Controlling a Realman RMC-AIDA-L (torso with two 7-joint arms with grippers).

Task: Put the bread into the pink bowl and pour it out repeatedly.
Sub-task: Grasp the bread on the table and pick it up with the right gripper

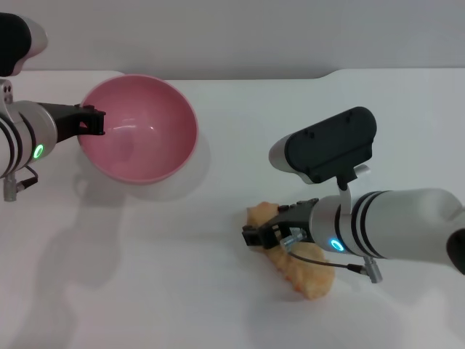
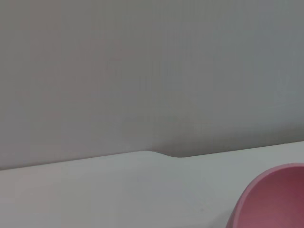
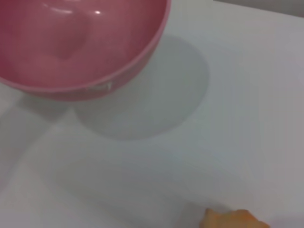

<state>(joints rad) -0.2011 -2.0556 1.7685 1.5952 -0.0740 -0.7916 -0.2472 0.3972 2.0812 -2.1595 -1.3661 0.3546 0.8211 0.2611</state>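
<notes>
Left gripper (image 1: pixel 93 121) clamped on rim of tilted, glossy round pink plastic bowl (image 1: pixel 138 128) — right gripper (image 1: pixel 256 236) closed around golden-tan ridged bread loaf (image 1: pixel 305 273) on white table (image 1: pixel 145 276).

Table (image 1: pixel 145 276): white, smooth, spread under me from near edge to far.
Far edge (image 1: pixel 330 73): steps back at my right.
Wall (image 1: pixel 232 33): grey, plain, behind it.

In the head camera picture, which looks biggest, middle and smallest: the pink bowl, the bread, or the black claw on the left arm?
1. pink bowl, clearly biggest.
2. bread, partly hidden under the right gripper.
3. left gripper, smallest, at the bowl's rim.
</notes>
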